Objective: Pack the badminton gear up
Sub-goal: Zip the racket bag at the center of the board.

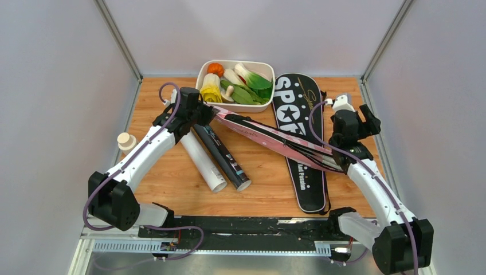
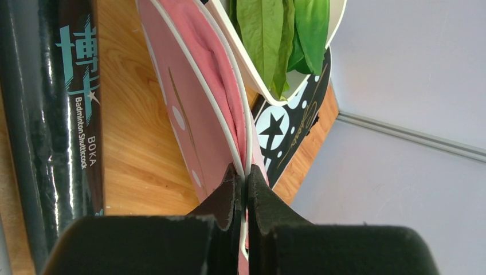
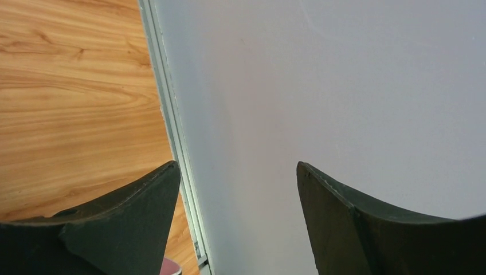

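Observation:
My left gripper (image 1: 202,114) is shut on the white-piped edge of the pink racquet cover (image 1: 275,140), beside the tray. In the left wrist view the jaws (image 2: 246,175) pinch that pink cover (image 2: 195,103). The cover stretches rightward across the black "SPORT" cover (image 1: 295,109), its far end under my right arm. My right gripper (image 1: 347,112) is open and empty above the table's right edge; in its wrist view (image 3: 235,166) it faces the grey wall. A white tube (image 1: 203,160) and a black tube (image 1: 224,153) lie side by side under my left arm. No racquets or shuttlecocks show.
A white tray (image 1: 266,71) of toy vegetables stands at the back centre, behind the pink cover's raised end. A small bottle with cream cap (image 1: 126,140) stands at the left edge. Grey walls close in left, right and back.

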`<state>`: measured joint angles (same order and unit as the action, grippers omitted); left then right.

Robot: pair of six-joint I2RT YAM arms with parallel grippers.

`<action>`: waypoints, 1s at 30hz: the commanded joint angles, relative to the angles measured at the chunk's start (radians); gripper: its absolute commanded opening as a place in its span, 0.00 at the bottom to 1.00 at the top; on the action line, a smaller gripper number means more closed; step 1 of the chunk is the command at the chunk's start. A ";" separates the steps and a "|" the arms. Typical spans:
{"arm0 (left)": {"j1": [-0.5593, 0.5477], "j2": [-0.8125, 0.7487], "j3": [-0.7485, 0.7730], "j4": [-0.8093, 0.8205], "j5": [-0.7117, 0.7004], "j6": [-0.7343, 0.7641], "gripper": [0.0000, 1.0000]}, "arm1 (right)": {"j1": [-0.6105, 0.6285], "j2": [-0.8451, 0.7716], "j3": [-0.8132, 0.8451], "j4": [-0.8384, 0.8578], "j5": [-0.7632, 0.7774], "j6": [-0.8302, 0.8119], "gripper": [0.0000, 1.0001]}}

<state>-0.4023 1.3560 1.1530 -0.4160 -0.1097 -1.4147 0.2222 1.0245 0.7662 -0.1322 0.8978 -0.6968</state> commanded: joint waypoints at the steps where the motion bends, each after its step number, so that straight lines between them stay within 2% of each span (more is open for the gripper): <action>1: 0.004 -0.026 0.009 0.048 0.004 0.008 0.00 | -0.089 -0.038 0.025 -0.022 -0.119 0.030 0.80; 5: 0.003 -0.016 0.013 0.051 0.011 0.006 0.00 | -0.082 0.004 0.165 -0.192 -0.299 0.196 0.79; 11: 0.003 -0.013 -0.004 0.073 0.019 -0.024 0.00 | -0.078 0.109 0.505 -0.621 -0.633 0.813 0.70; 13: 0.004 -0.013 -0.009 0.078 0.023 -0.028 0.00 | -0.077 0.111 0.544 -0.687 -0.866 0.907 0.68; 14: 0.004 -0.015 -0.013 0.082 0.024 -0.029 0.00 | -0.078 0.094 0.532 -0.688 -1.037 0.948 0.67; 15: 0.003 -0.016 -0.015 0.083 0.025 -0.034 0.00 | -0.077 0.072 0.510 -0.675 -1.124 0.995 0.65; 18: 0.004 -0.024 -0.028 0.090 0.026 -0.040 0.00 | -0.075 -0.036 0.364 -0.593 -1.284 1.143 0.61; 20: 0.004 -0.027 -0.035 0.096 0.025 -0.046 0.00 | -0.073 -0.109 0.260 -0.544 -1.351 1.230 0.64; 26: 0.003 -0.026 -0.041 0.107 0.039 -0.067 0.00 | -0.027 -0.318 0.009 -0.421 -1.431 1.474 0.65; 30: 0.003 -0.030 -0.052 0.113 0.038 -0.076 0.00 | 0.029 -0.397 -0.103 -0.352 -1.368 1.578 0.66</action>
<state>-0.3969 1.3560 1.1046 -0.3626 -0.0944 -1.4719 0.2104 0.6819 0.7250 -0.6205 -0.4534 0.6861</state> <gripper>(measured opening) 0.029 0.653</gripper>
